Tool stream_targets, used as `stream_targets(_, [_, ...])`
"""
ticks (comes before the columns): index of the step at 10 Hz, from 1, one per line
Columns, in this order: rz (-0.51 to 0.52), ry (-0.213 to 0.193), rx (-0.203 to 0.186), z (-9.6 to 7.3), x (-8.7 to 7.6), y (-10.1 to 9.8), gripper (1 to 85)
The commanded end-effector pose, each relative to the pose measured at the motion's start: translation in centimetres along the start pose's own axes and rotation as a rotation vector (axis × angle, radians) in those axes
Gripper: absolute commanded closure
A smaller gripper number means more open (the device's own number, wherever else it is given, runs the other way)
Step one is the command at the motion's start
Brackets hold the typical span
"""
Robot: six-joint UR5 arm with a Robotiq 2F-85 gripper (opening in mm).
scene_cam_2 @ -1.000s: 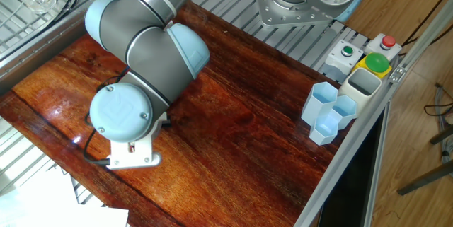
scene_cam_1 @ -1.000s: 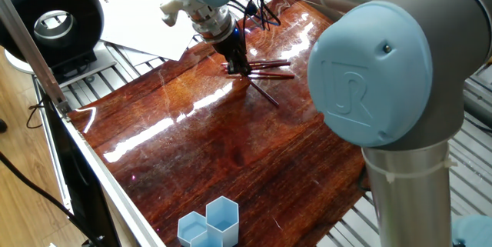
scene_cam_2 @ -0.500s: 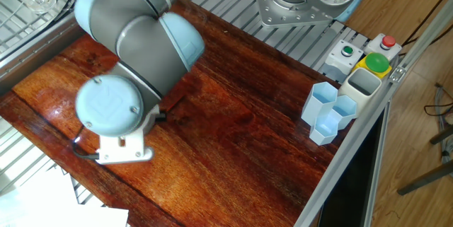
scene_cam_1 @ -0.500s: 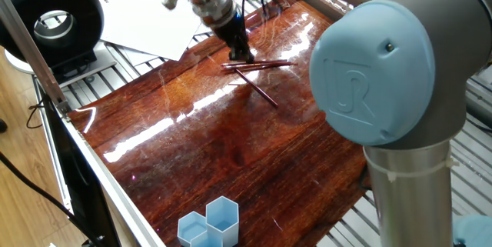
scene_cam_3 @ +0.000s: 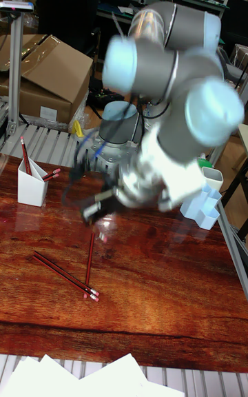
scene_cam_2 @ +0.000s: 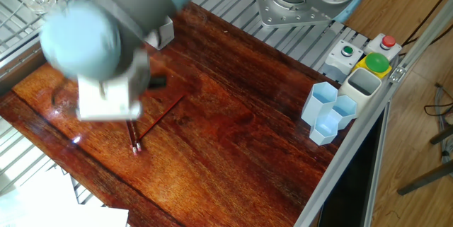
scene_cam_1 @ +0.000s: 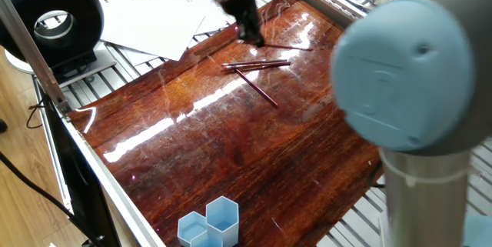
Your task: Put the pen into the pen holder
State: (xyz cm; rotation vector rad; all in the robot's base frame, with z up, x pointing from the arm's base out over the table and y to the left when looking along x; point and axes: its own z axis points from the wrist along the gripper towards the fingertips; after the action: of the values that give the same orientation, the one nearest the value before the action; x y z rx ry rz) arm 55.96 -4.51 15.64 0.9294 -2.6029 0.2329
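Observation:
My gripper (scene_cam_1: 254, 38) is blurred with motion, above and beyond the loose pens in one fixed view. A thin dark pen (scene_cam_1: 288, 47) sticks out sideways from its fingertips, so it looks shut on that pen. Two pens (scene_cam_1: 257, 65) lie side by side on the wooden table, with a third (scene_cam_1: 257, 88) lying at a slant. The other fixed view shows these loose pens (scene_cam_2: 134, 136), but the wrist hides the fingers. The white pen holder (scene_cam_3: 31, 190) stands at the far left of the tall fixed view with red pens in it. The gripper (scene_cam_3: 103, 207) hangs to its right.
Light blue honeycomb cups (scene_cam_2: 329, 114) (scene_cam_1: 209, 228) and a white rectangular cup (scene_cam_2: 362, 85) stand at one table edge. A button box (scene_cam_2: 368, 54) sits beside them. White paper sheets (scene_cam_1: 157, 16) and a black ring lamp (scene_cam_1: 50, 20) lie past the opposite edge.
The gripper rose off the pile of pens and swung up and to the right. One pen left the group on the table and now shows at the fingertips.

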Motion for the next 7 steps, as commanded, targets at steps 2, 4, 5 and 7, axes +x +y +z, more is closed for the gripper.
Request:
stream_targets(2, [0.054,-0.089,-0.141,-2.3,0.9,4.2,84.7])
stream_targets(4, [0.098,-0.121,-0.149,-2.3,-0.3,4.3,84.7])
stream_targets(5, [0.152,-0.137,-0.126,-2.3,-0.7,3.5,84.7])
stream_targets(7, [0.288,-0.217,-0.084,-2.6,-2.8,1.9,84.7])
